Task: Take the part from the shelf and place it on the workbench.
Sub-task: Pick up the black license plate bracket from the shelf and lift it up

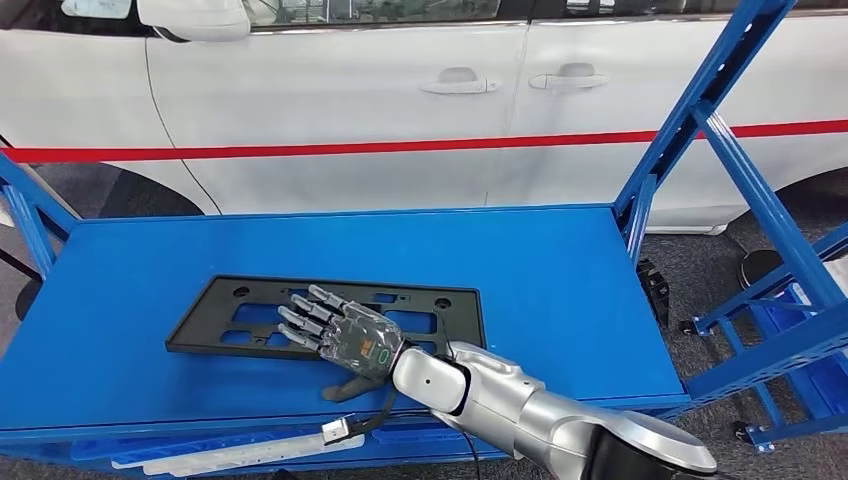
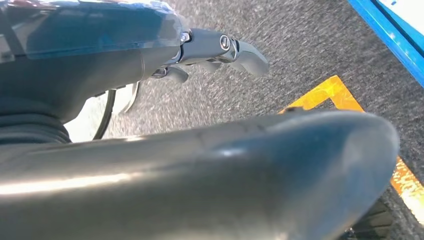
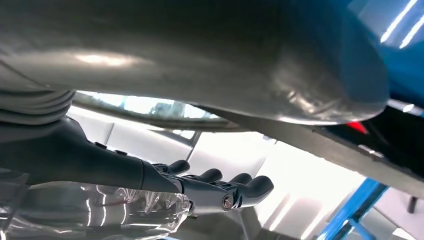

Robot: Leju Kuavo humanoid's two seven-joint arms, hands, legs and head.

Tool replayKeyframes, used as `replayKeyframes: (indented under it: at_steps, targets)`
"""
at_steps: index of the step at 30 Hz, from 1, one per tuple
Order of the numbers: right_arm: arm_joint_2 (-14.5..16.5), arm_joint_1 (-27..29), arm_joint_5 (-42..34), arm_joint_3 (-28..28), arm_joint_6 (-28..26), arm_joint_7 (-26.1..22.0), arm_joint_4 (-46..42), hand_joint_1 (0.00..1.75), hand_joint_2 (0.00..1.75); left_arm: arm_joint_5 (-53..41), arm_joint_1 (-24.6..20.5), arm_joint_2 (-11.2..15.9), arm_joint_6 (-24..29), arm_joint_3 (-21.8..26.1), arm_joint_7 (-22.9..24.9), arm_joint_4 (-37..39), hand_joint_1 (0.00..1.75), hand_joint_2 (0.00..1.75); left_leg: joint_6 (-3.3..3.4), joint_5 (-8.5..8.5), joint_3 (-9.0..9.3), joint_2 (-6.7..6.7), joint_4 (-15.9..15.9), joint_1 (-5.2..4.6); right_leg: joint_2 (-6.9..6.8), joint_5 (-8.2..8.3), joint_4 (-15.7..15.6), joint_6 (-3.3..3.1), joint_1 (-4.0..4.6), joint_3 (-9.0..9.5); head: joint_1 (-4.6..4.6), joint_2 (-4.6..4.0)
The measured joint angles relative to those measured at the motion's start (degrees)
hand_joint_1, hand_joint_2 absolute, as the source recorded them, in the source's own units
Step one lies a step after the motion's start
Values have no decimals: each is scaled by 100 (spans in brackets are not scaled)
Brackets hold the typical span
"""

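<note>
- Right hand [image 1: 345, 338] lies palm-down over the near long edge of the black plate-shaped part [image 1: 420, 305], its fingers [image 1: 305, 315] stretched apart across the frame and its thumb [image 1: 350, 388] off the near edge on the blue surface — it closes on nothing yet.
- Part lies flat on the blue shelf deck [image 1: 560, 280], roughly centred, its long side running across the robot's front; a white car [image 1: 380, 100] stands just behind the shelf.
- Step in hand, as it looks: getting a grip on the part's near edge so it can be lifted off.
- A flat part on a flat deck gives the thumb nothing to get under — a sound approach would be to draw the part toward the near lip until its edge overhangs, then pinch it between thumb and fingers.
- The grip is likely best taken on a solid rail of the frame, not across a cut-out, and near the middle of its length so it does not tip.
- Lift level and clear of the blue upright [image 1: 690, 120].
- Left hand [image 2: 210, 50] hangs over grey carpet [image 2: 300, 50], fingers held open and holding nothing.
</note>
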Motion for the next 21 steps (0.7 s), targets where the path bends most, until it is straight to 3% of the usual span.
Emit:
replayKeyframes:
  at_steps: [7,16,21]
  targets:
    - [13,-397,0,890,-160,1009,126,0,0,97,-5,0,71,143,62,0,0,0,28,6,-7,0,7,-13,-6,16,-15,114,-12,0,0,0]
    - [89,-484,0,1242,-176,1024,339,0,0,88,-7,0,84,190,70,0,0,0,24,14,-5,0,3,-10,-6,17,-7,119,7,-6,-1,0]
    - [315,-493,0,1310,-230,827,579,0,0,60,-4,0,-3,191,111,0,0,0,17,18,-4,1,-4,-7,-6,14,-5,115,11,-10,-2,0]
